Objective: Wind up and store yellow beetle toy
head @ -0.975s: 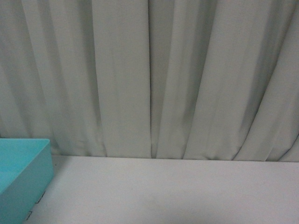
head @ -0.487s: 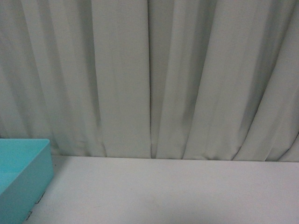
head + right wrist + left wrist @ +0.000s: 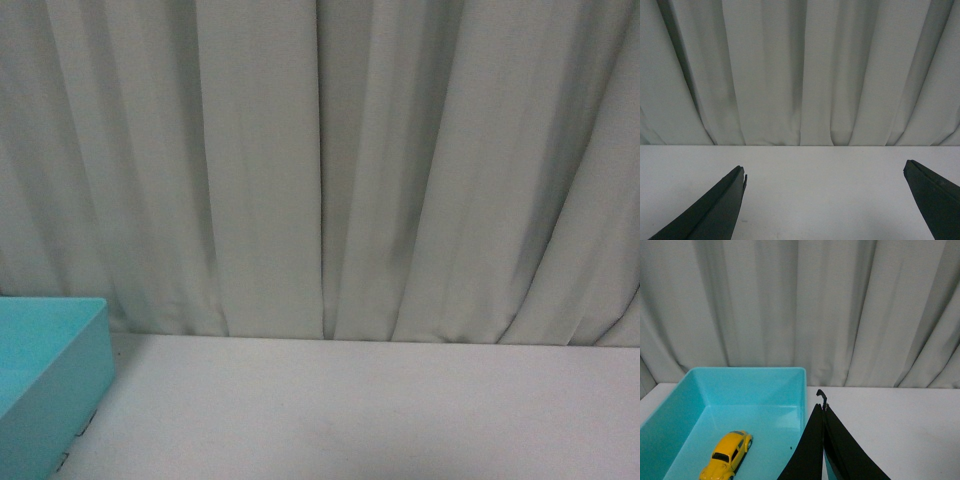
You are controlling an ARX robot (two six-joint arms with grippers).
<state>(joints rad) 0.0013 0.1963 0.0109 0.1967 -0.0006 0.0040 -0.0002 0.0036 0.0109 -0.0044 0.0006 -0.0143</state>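
Note:
The yellow beetle toy [image 3: 726, 456] rests on its wheels on the floor of a turquoise bin [image 3: 765, 377] in the left wrist view. My left gripper [image 3: 823, 408] is shut with nothing in it, its black fingers pressed together by the bin's right wall, apart from the toy. In the right wrist view my right gripper [image 3: 825, 172] is open over bare white table, empty between the fingers [image 3: 735, 185]. In the front view only a corner of the turquoise bin [image 3: 50, 375] shows at the far left; neither arm nor the toy appears there.
A white table [image 3: 380, 410] runs back to a pale grey pleated curtain [image 3: 320, 160] that closes off the far side in all views. The bin stands at the table's left end, near the curtain.

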